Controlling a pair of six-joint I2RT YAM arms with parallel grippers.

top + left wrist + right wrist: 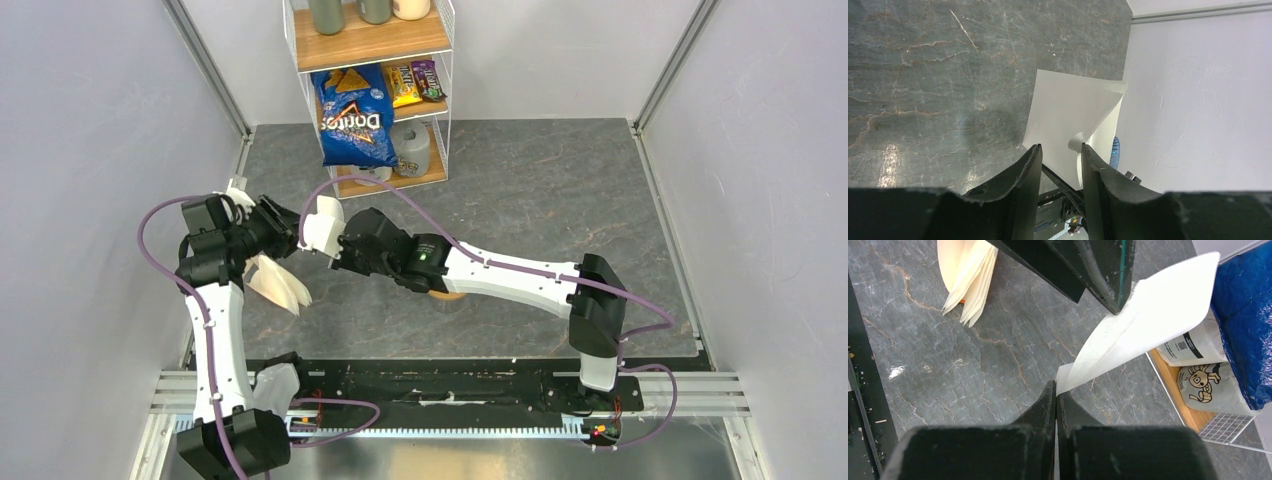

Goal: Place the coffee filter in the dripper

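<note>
Right gripper (pixel 1056 390), fingers pressed together, pinching the lower corner of the coffee filter (pixel 1148 315); the white sheet slants up from that pinch, held off the table (pixel 973 365) over its left half; left gripper (pixel 1061 149), jaws part-spread, faces the filter from the left, the paper's edge at its fingertips, contact not discernible; bundle of cream filters (pixel 968 275) lies near-left of both; wooden ring (pixel 447 295) shows under the right arm; wire shelf (pixel 370 60) with blue chip bag (pixel 355 120) stands at the far edge.

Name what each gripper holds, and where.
Right gripper: shut on the coffee filter, at its pointed corner. Left gripper: open astride the opposite edge, not clamping.
</note>
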